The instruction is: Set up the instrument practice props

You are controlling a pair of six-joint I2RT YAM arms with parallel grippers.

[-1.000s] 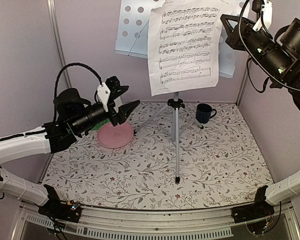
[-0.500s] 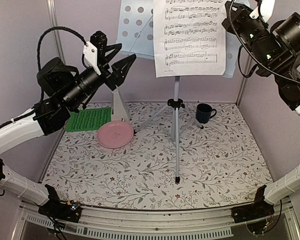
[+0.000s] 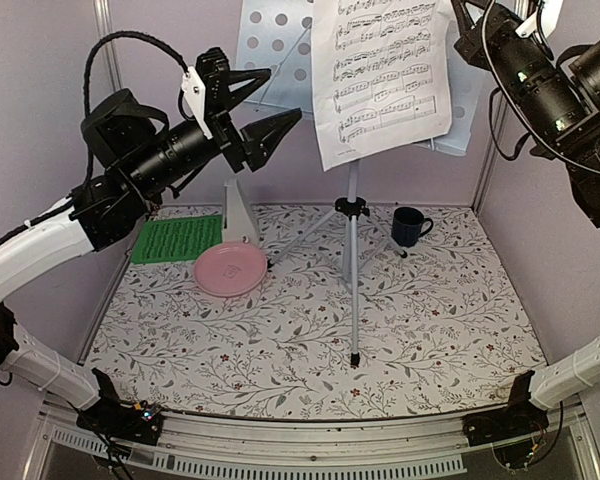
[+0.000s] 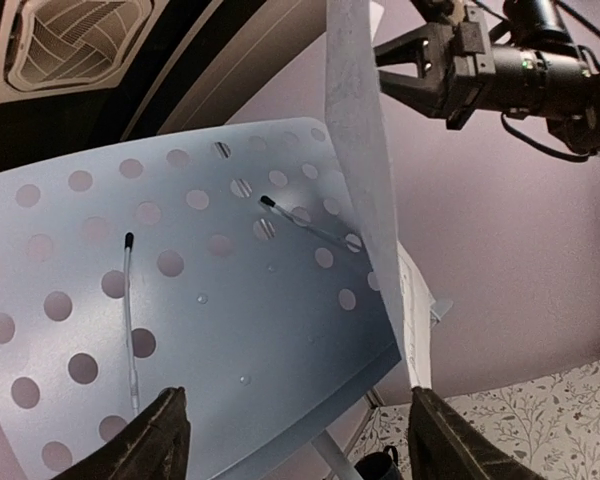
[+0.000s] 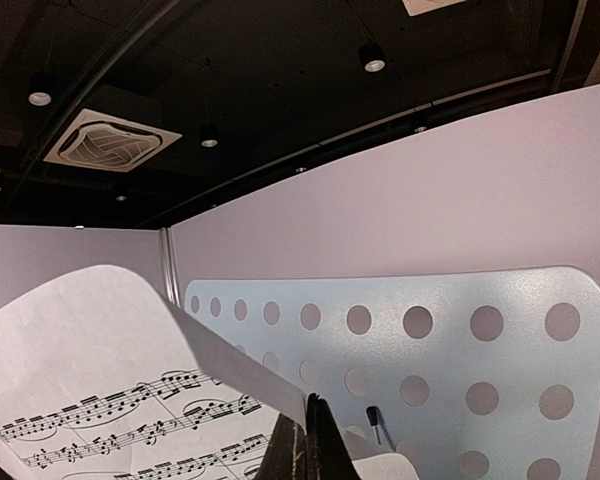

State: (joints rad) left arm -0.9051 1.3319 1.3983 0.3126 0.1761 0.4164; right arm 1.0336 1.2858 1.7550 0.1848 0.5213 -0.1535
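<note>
1. Music stand (image 3: 352, 270) — upright, with its perforated desk (image 3: 270, 45) at the top. It is the reference for every entry below.
2. White music sheet (image 3: 385, 80) — is held clear of the front of the stand's desk, before the right half. It sits higher than a second ago and now hangs askew. I judge it not yet seated.
3. My right gripper (image 5: 305, 445) — at the stand's upper right corner, fingers pinched together on the white music sheet's edge.
4. My left gripper (image 3: 286, 92) — has risen from low down to just left of the stand's desk. The jaws are apart with nothing between them. It looks placed to steady the sheet.
5. Green music sheet (image 3: 177, 240) — flat on the table (image 3: 430, 330), well left of the stand's foot, and still to be placed.
6. Metronome (image 3: 238, 215) — upright, left of the stand, nearer to it than the green sheet.
</note>
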